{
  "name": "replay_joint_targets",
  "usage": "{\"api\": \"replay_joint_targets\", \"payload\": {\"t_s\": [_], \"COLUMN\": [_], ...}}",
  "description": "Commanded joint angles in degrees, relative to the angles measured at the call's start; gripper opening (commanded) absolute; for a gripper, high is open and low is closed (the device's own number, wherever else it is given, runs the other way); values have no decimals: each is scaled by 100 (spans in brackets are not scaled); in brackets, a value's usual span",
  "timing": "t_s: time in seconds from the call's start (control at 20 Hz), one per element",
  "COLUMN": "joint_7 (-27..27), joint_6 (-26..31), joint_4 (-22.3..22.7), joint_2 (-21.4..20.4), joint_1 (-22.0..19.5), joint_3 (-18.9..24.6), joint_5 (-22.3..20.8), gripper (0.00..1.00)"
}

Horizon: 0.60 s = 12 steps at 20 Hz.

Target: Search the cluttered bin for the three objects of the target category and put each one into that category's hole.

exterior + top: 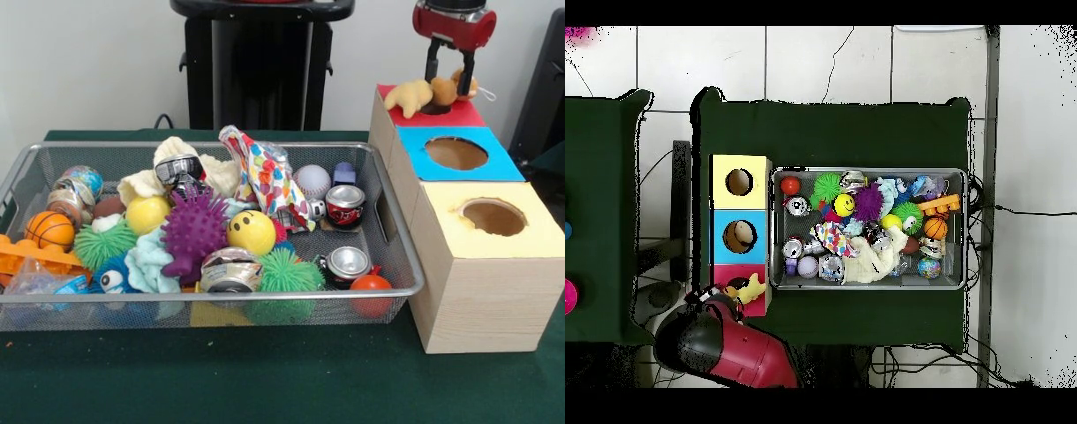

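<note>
1. Brown teddy (444, 90): at the red-topped hole (436, 109), between the pincer (448, 74) fingers, which appear open around it.
2. Cream-tan plush (409, 95): lying on the hole's left rim, just beside the pincer.
3. Step, judged: release; next calls for searching the bin (402, 265) on the tabletop (265, 380).

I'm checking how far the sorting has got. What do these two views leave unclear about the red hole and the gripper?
- Red hole: front view, its inside is masked by plush toys on its rim; overhead, the arm covers part of the box.
- Gripper: front view, a brown plush sits at its tips; whether it is held cannot be told.
- Bin: lower layers buried under clutter.
</note>
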Motion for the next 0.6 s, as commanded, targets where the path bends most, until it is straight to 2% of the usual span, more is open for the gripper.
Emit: {"api": "replay_joint_targets", "payload": {"t_s": [0.05,0.3,0.6], "joint_7": [907,909,932], "joint_6": [-252,-167,200], "joint_4": [-219,-230,-402], "joint_2": [167,125,84], "joint_1": [-68,-51,81], "joint_3": [-46,-96,-367], "joint_5": [-127,-132,-183], "gripper": [100,100,100]}}
